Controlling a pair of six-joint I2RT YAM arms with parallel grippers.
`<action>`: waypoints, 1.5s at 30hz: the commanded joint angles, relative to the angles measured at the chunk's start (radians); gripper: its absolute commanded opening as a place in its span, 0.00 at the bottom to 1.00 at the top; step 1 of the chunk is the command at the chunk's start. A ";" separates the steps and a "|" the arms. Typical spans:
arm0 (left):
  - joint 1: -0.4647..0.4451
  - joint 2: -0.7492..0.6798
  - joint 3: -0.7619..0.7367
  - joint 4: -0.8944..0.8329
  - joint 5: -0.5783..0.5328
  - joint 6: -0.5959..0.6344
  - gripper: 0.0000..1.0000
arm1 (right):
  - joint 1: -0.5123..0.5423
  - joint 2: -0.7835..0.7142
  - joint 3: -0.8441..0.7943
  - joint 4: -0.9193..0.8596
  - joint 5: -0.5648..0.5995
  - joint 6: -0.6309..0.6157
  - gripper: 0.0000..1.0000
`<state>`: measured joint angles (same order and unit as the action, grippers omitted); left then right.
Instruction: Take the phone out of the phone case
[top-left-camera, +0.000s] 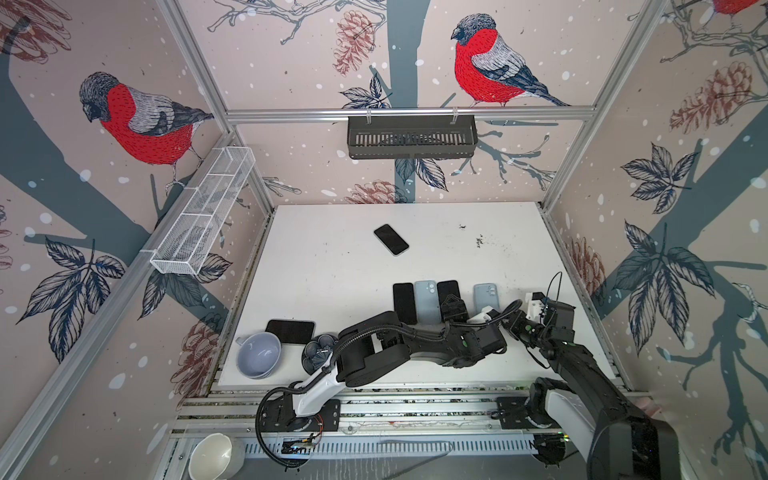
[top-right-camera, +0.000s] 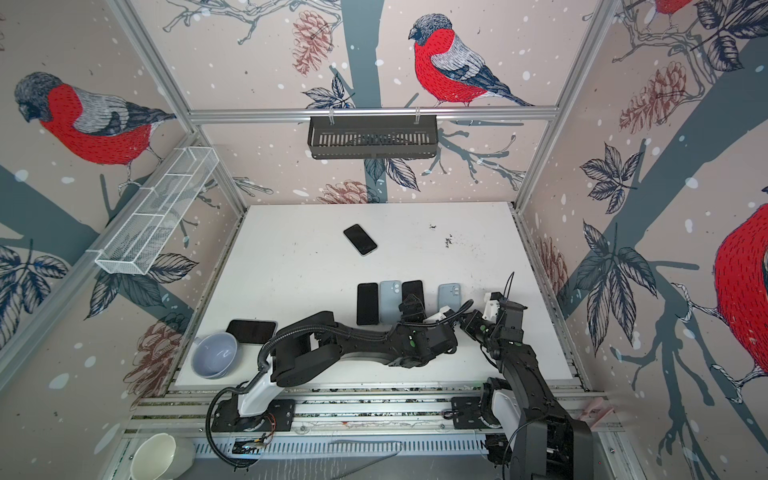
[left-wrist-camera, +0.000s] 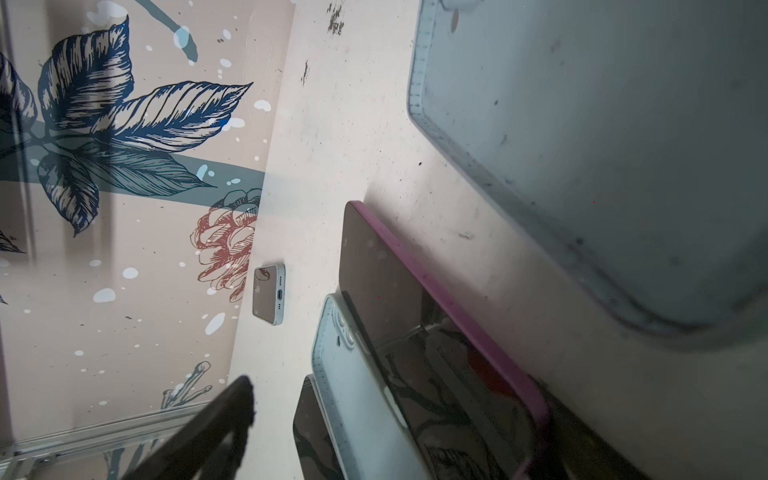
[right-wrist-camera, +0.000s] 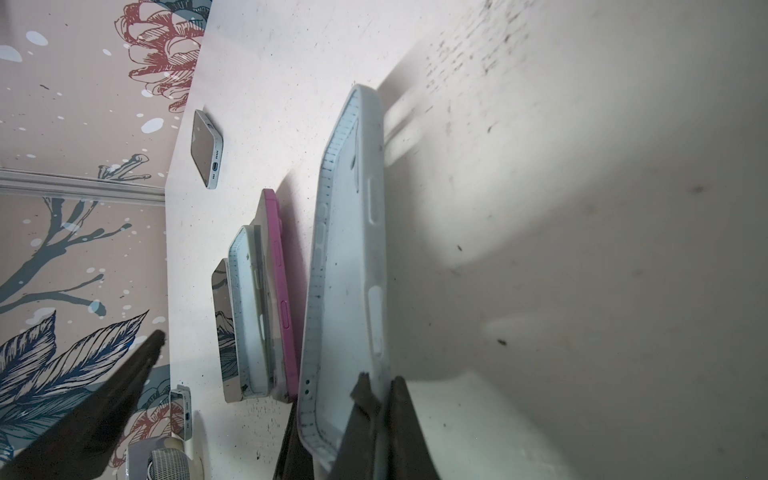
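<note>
A light blue, empty phone case lies at the right end of a row on the white table. My right gripper is shut on the case's side wall at its near end. Left of it a phone with a pink edge lies screen-up, outside the case. In the left wrist view, the phone lies between the wide-spread fingers of my open left gripper, which hangs over its near end. Nothing is held there.
A second light blue case and a black phone complete the row. Another phone lies farther back, and one near a grey-blue bowl and a dark dish. Baskets hang on the walls.
</note>
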<state>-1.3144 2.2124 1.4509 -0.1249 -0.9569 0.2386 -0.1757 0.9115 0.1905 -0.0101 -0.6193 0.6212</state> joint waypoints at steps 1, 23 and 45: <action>-0.005 -0.022 -0.006 -0.028 0.050 -0.080 0.99 | 0.010 0.007 0.007 0.011 0.032 -0.027 0.02; -0.022 -0.438 -0.271 0.016 0.135 -0.356 0.99 | 0.116 0.167 0.057 0.102 0.140 -0.064 0.01; -0.002 -0.952 -0.548 -0.101 0.126 -0.642 0.99 | 0.315 0.318 0.092 0.195 0.244 -0.032 0.00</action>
<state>-1.3186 1.2800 0.9150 -0.2020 -0.8146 -0.3527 0.1246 1.2213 0.2836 0.1581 -0.3862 0.5774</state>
